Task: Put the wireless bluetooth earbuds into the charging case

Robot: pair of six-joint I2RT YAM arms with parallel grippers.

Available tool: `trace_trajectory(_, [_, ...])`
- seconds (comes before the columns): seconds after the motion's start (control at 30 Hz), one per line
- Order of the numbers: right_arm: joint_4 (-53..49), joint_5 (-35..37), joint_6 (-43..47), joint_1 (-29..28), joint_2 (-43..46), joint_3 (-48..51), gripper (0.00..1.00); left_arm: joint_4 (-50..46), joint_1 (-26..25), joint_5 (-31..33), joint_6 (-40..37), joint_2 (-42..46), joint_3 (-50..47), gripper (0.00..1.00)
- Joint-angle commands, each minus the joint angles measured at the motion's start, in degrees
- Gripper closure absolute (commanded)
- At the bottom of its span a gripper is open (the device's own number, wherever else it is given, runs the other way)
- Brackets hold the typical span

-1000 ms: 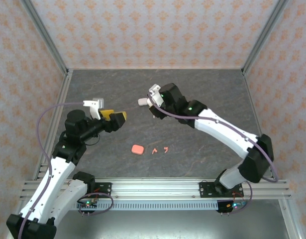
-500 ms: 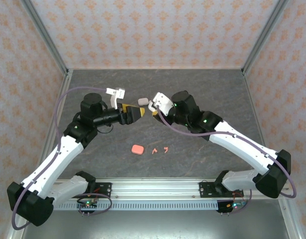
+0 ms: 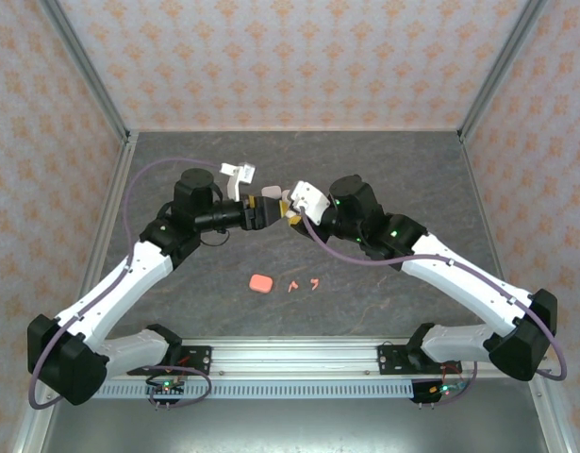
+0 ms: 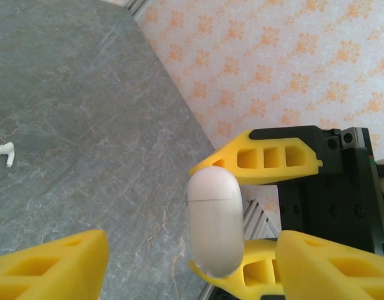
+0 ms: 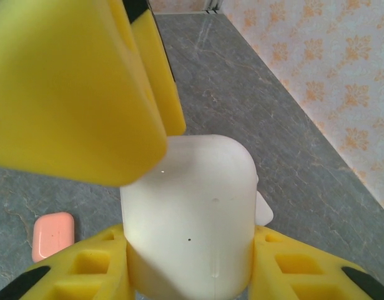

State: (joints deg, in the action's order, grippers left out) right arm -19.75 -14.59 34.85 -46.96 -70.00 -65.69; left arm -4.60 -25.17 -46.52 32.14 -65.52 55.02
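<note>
Earbuds lie loose on the grey table (image 3: 176,170): one coral-pink earbud (image 3: 292,284) and a second coral-pink earbud (image 3: 315,282) sit near the front edge, just right of a coral-pink case (image 3: 260,282). A white earbud (image 4: 4,152) shows on the table in the left wrist view. Above the table, the right gripper (image 5: 188,269) clamps a white charging case (image 4: 215,222), its lid closed. The left gripper (image 4: 193,240) is open, its yellow fingers (image 4: 48,262) spread on either side of that case.
</note>
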Motion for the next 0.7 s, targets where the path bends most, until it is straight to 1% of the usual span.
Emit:
trace_trajectory(0.0, [2.2, -1.2, 0.9, -0.5, 1.2, -0.1, 0.62, 2.6, -0.8, -1.1, 0.6, -0.6, 2.2, 0.34])
trace_trajectory(0.13, [2.3, -1.2, 0.8, -0.5, 1.1, -0.2, 0.62, 2.7, -1.4, -1.4, 0.7, -1.6, 2.5, 0.42])
trace_trajectory(0.43, [2.6, -0.6, 0.5, -0.6, 0.5, -0.3, 0.62, 1.9, -2.3, -3.8, -0.1, -4.1, 3.6, 0.55])
trace_trajectory(0.67, [1.1, 1.7, -1.8, -0.6, 0.0, -1.3, 0.59, 0.7, -2.4, -3.9, -1.2, -4.3, 3.7, 0.70])
